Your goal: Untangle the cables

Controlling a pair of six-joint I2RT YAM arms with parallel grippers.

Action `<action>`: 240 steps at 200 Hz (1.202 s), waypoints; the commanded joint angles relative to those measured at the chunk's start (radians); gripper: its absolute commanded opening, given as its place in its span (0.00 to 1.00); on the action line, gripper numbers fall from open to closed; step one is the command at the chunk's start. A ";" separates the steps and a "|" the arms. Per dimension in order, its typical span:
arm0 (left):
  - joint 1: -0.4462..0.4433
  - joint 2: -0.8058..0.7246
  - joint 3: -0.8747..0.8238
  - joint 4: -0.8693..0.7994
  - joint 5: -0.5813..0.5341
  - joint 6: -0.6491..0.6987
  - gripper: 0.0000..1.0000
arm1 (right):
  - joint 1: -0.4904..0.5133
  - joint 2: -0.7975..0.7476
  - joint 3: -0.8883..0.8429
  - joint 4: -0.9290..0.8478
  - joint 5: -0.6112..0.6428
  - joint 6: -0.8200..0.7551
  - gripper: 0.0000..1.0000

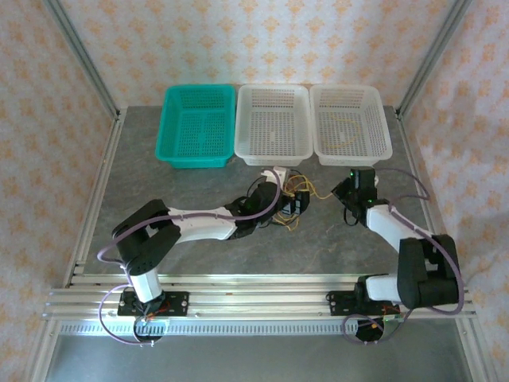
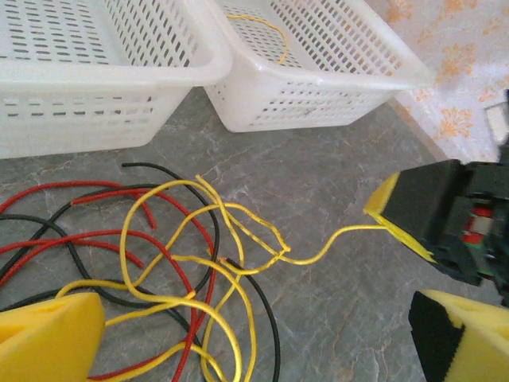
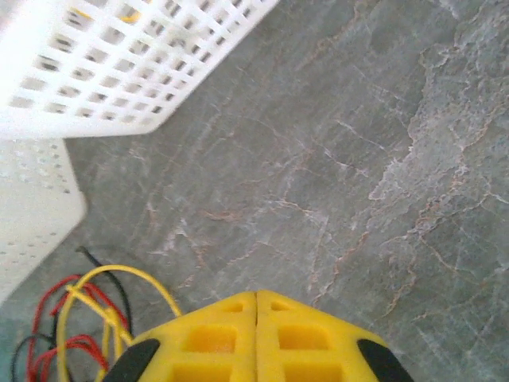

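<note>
The cables (image 1: 290,200) lie tangled mid-table: thin yellow (image 2: 231,219), red (image 2: 95,239) and black (image 2: 266,318) strands looping over each other. My left gripper (image 2: 258,314) hovers over the tangle, open wide, its yellow fingers (image 2: 48,338) on either side with nothing gripped. One yellow strand runs right to my right gripper (image 2: 390,219), which is shut on its end. In the right wrist view the right gripper (image 3: 256,306) has its pads pressed together, and the yellow strand (image 3: 151,282) curves in under them. In the top view the right gripper (image 1: 342,192) sits just right of the tangle.
Three baskets line the far edge: teal (image 1: 195,127), white (image 1: 273,123) and white (image 1: 350,123), the last holding a loose yellow wire (image 2: 266,28). Basket walls (image 3: 119,72) stand close beyond the tangle. Bare grey table (image 1: 199,191) lies to the left and near side.
</note>
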 commanded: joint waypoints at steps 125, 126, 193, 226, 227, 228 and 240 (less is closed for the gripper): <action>-0.015 0.223 0.166 -0.127 -0.051 0.063 0.98 | -0.004 -0.303 0.143 -0.328 0.021 -0.176 0.00; -0.015 0.224 0.165 -0.127 -0.052 0.063 0.98 | -0.004 -0.304 0.145 -0.330 0.022 -0.176 0.00; -0.018 0.212 0.062 -0.114 -0.100 0.016 0.93 | -0.004 -0.339 0.269 -0.413 0.092 -0.232 0.00; -0.019 0.187 0.000 -0.105 -0.115 -0.001 0.93 | -0.004 -0.356 0.317 -0.437 0.135 -0.254 0.00; -0.019 0.186 -0.002 -0.105 -0.115 -0.001 0.93 | -0.004 -0.356 0.319 -0.437 0.137 -0.255 0.00; -0.019 0.185 -0.004 -0.105 -0.115 -0.001 0.93 | -0.004 -0.356 0.320 -0.438 0.138 -0.255 0.00; -0.020 0.171 -0.027 -0.103 -0.116 -0.005 0.93 | -0.004 -0.356 0.338 -0.445 0.149 -0.261 0.00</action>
